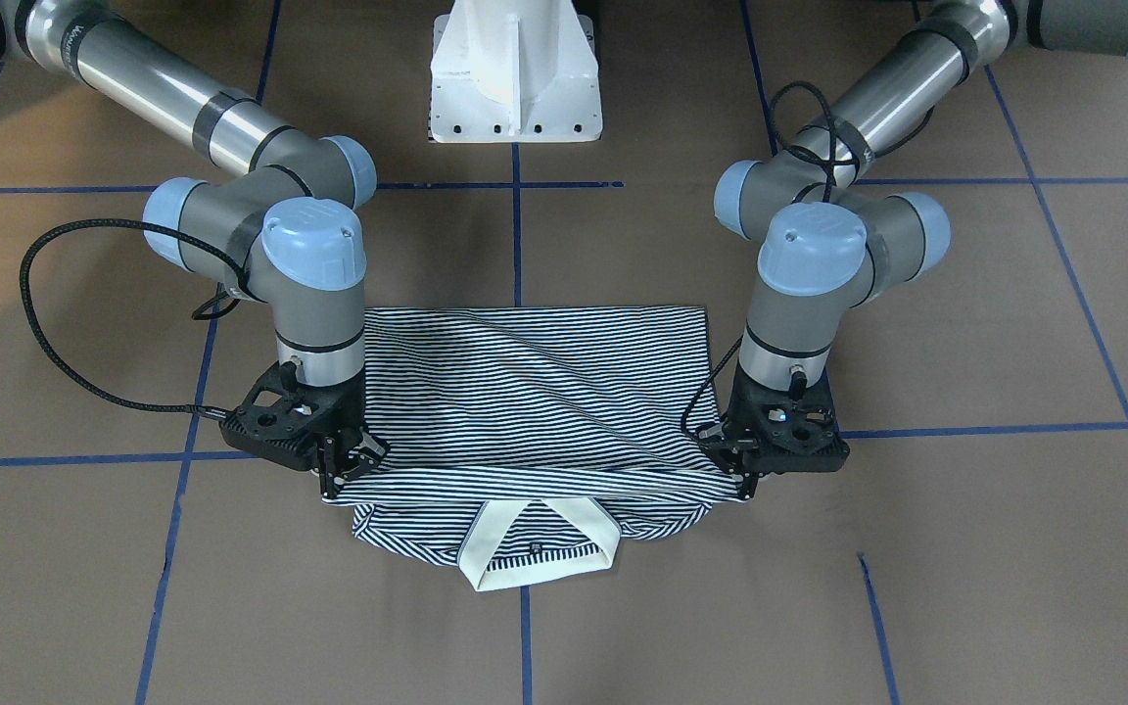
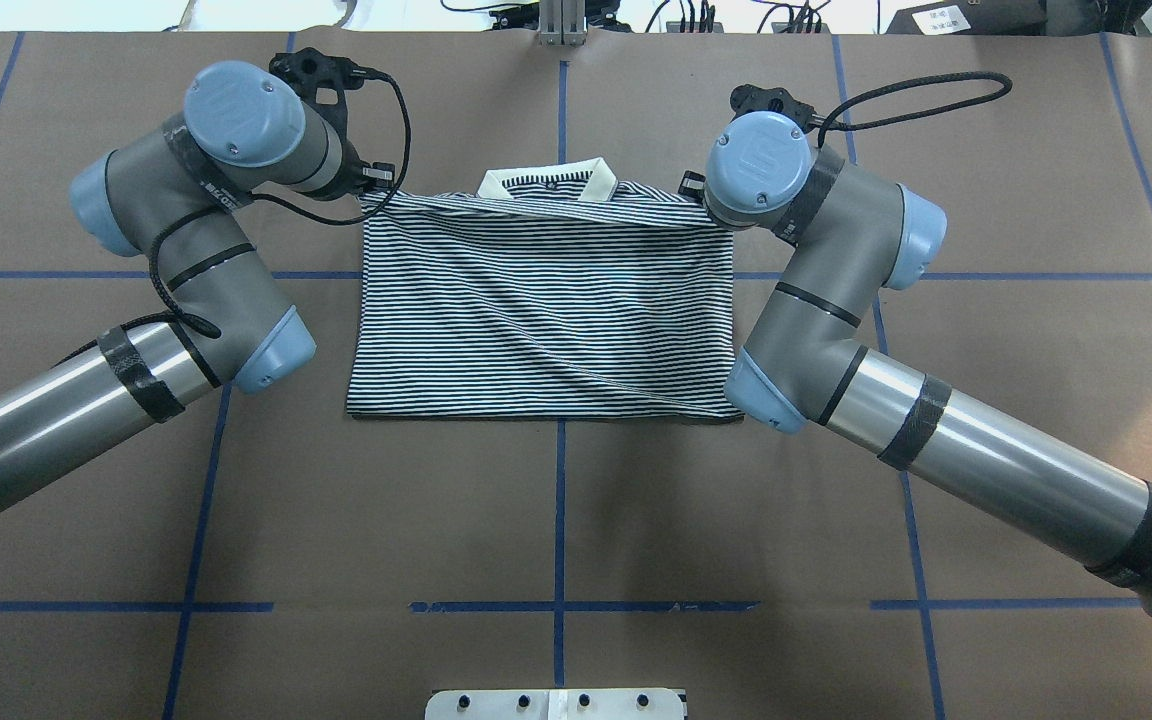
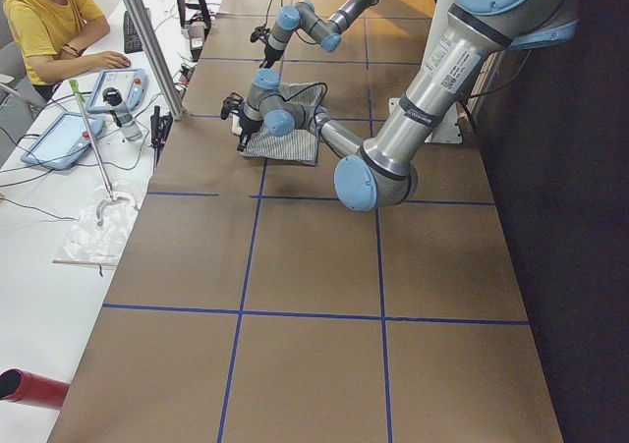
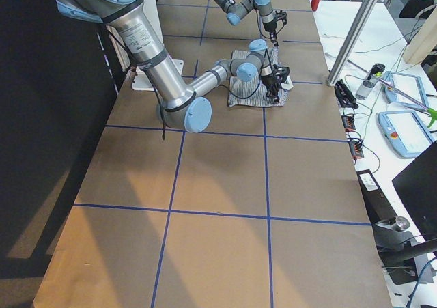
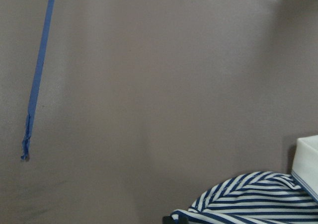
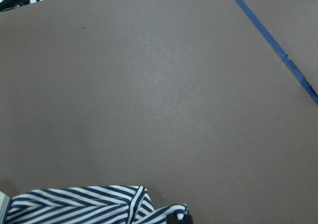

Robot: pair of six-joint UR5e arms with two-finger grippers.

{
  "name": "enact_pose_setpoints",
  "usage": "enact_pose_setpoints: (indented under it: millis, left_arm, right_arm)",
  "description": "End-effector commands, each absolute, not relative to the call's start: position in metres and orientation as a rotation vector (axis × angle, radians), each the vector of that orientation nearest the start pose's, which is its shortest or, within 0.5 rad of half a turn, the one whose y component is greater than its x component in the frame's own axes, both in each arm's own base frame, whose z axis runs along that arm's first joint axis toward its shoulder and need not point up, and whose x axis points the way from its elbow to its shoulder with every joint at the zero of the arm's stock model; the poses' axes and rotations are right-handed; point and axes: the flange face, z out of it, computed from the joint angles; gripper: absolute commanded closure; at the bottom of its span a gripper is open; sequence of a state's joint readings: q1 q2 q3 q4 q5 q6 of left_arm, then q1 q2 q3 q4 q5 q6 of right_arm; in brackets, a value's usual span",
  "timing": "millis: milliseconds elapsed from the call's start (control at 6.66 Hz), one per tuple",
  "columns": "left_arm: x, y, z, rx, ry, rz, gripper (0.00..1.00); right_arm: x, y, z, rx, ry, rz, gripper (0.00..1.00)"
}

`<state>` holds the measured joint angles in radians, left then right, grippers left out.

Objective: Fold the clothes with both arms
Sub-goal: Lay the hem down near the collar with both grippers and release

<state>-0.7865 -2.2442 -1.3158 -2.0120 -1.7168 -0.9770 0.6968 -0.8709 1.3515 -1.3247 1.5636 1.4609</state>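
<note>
Two shirt [image 1: 525, 392] corners pinched: left gripper [image 1: 738, 477], right gripper [image 1: 342, 477].

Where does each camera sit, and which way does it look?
Front-facing: across the table, looking down at the shirt; left arm, right arm, pedestal show.
Overhead: behind the robot, looking forward and down; both arms.
Exterior left: table's left end, looking along it; left arm nearest.
Exterior right: opposite end; right arm nearest.
Left wrist: faces table, shirt edge; no arm.
Right wrist: likewise.
Front-facing and overhead share the collar.
</note>
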Motion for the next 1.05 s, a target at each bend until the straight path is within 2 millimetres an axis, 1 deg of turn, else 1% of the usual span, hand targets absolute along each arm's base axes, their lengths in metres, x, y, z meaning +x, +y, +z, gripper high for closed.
enact_pose_setpoints:
  millis: [0, 150, 300, 451, 601, 751, 901]
  left_arm:
    - [0.457, -0.623, 0.333, 0.44, 0.745, -0.109, 0.41]
    - [0.454, -0.617, 0.33, 0.483, 0.784, -0.076, 0.0]
    - [0.438, -0.6, 0.332, 0.517, 0.801, -0.025, 0.0]
    - [0.429, -0.584, 0.328, 0.525, 0.827, 0.022, 0.0]
    - [0.416, -0.562, 0.335, 0.502, 0.864, 0.048, 0.0]
    - [0.415, -0.519, 0.333, 0.498, 0.902, 0.081, 0.0]
    - [0.418, -0.488, 0.338, 0.486, 0.918, 0.113, 0.0]
  right_arm:
    - [-0.514, -0.583, 0.328, 0.301, -0.65, 0.526, 0.01]
    - [-0.514, -0.584, 0.324, 0.31, -0.65, 0.513, 0.0]
    - [-0.51, -0.584, 0.317, 0.331, -0.658, 0.453, 0.0]
    - [-0.504, -0.581, 0.308, 0.332, -0.679, 0.408, 0.0]
    - [-0.485, -0.576, 0.306, 0.304, -0.721, 0.356, 0.0]
    - [-0.455, -0.556, 0.313, 0.317, -0.745, 0.286, 0.0]
    - [-0.433, -0.539, 0.32, 0.313, -0.767, 0.25, 0.0]
